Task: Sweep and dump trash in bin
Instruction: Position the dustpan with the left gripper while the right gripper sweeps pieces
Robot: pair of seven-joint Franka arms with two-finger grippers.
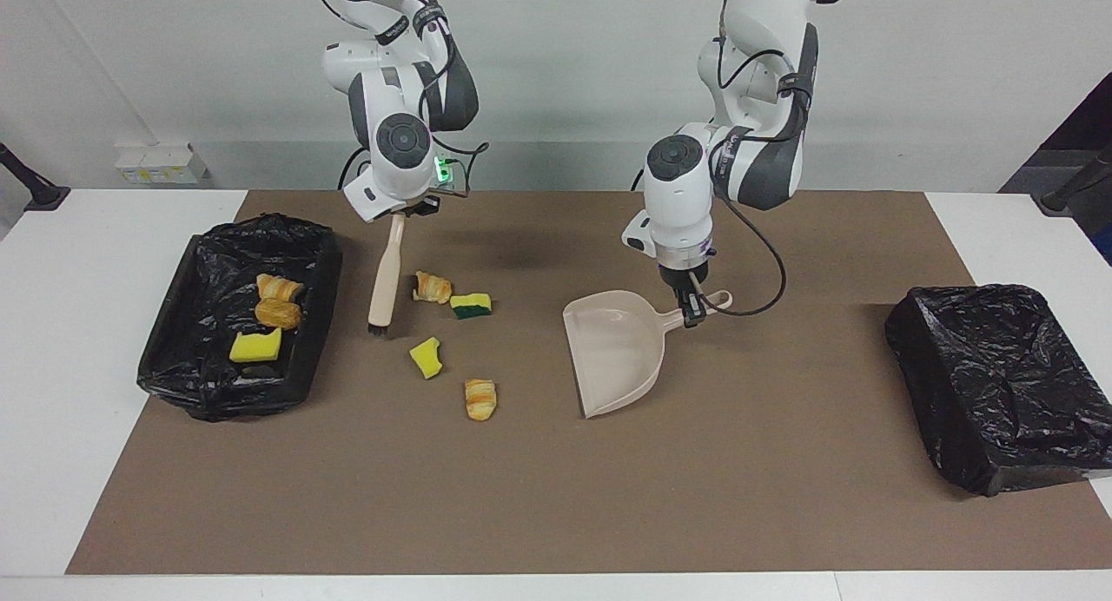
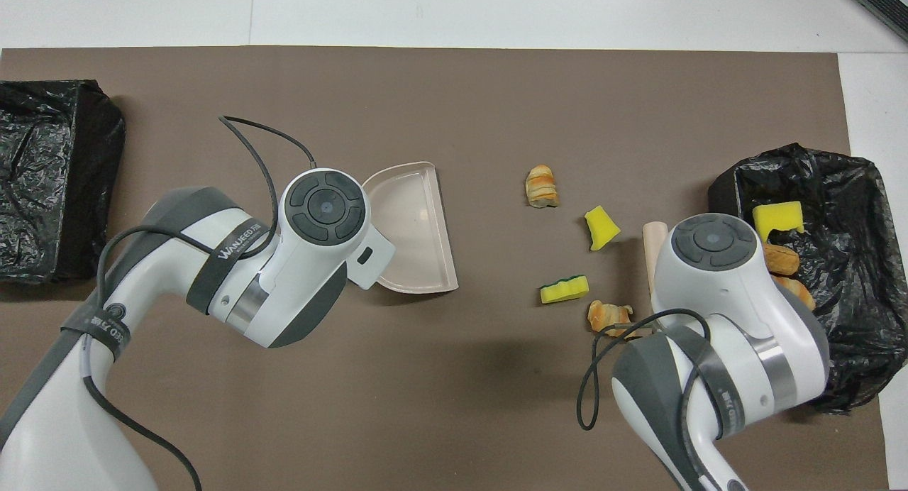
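Observation:
My right gripper [image 1: 401, 212] is shut on the handle of the beige brush [image 1: 385, 275], which hangs tilted with its black bristles [image 1: 377, 327] beside the black-lined bin [image 1: 195, 262]. My left gripper [image 1: 692, 310] is shut on the handle of the beige dustpan [image 1: 612, 353], whose open edge faces the trash. Loose trash lies on the mat between brush and dustpan: a pastry [image 1: 432, 287], a green-faced sponge [image 1: 470, 305], a yellow sponge chunk [image 1: 426, 358] and a second pastry [image 1: 479, 399]. Inside the bin [image 2: 844, 186] lie two pastries [image 1: 278, 299] and a yellow sponge [image 2: 778, 218]. The overhead view hides both grippers under their wrists.
A second black-bagged bin [image 1: 999, 384] stands at the left arm's end of the brown mat [image 1: 539, 497]. White table shows around the mat. The left arm's cable loops above the dustpan handle.

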